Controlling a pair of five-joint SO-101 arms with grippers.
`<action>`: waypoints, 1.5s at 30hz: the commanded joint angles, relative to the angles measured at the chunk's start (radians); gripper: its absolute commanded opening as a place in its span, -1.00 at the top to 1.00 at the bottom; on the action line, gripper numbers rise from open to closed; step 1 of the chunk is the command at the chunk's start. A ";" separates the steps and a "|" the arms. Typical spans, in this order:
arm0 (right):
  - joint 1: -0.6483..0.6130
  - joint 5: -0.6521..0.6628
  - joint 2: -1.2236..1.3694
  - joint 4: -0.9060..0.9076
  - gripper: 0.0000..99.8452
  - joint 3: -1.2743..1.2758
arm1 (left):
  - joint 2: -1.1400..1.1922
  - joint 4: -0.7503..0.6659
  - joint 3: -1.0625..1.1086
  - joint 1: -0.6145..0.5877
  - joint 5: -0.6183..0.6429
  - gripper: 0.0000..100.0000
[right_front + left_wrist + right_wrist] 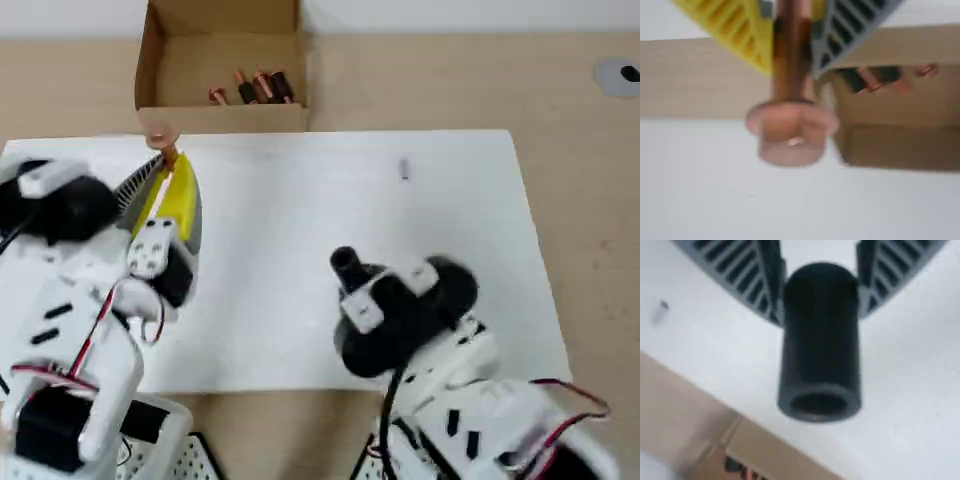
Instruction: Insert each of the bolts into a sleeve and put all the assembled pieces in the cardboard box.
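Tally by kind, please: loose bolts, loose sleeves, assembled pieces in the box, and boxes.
bolt: 1, in the left gripper
sleeve: 1, in the right gripper
assembled pieces: 3, it seems; they lie bunched together
box: 1
Total: 6

Left arm (75, 340) is showing white printed shells over black servo blocks, with red and black cables looping along its links. The left gripper (165, 162) is pairing one yellow ribbed finger (735, 30) with one grey ribbed finger (855, 25). Right arm (455, 385) is wearing the same white and black, red cable trailing; the right gripper (820, 310) is presenting two dark grey ribbed fingers (735, 270).
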 commanded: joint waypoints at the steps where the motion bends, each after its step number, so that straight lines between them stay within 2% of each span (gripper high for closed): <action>1: -0.013 -0.015 -0.182 -0.204 0.98 0.338 | -0.008 0.037 -0.057 0.034 -0.060 0.99; 4: -0.016 -0.012 -0.263 -0.301 0.98 0.417 | -0.010 0.117 -0.064 0.035 -0.084 0.99; 8: -0.016 -0.011 -0.278 -0.295 0.98 0.433 | -0.018 0.187 -0.117 0.040 -0.084 0.99; 14: -0.019 -0.009 -0.286 -0.341 0.98 0.529 | -0.031 0.210 -0.157 0.160 -0.086 0.99; 18: -0.024 -0.009 -0.286 -0.493 0.98 0.661 | -0.033 0.256 -0.155 0.210 -0.080 0.99; 23: -0.082 -0.009 -0.282 -0.746 0.98 0.805 | -0.042 0.256 -0.164 0.241 0.006 0.99; 28: -0.094 -0.009 -0.278 -0.844 0.98 0.846 | -0.133 0.250 -0.135 0.242 0.008 0.99; 33: -0.097 -0.015 -0.283 -0.904 0.98 0.840 | -0.236 0.152 -0.012 0.238 0.008 0.99; 39: -0.205 -0.044 -0.277 -0.911 0.98 0.814 | -0.300 -0.112 0.193 0.233 0.008 0.99; 42: -0.213 -0.080 -0.277 -0.911 0.98 0.817 | -0.300 -0.236 0.279 0.233 0.008 0.99; 45: -0.211 -0.106 -0.277 -0.911 0.98 0.820 | -0.300 -0.296 0.336 0.235 0.008 0.99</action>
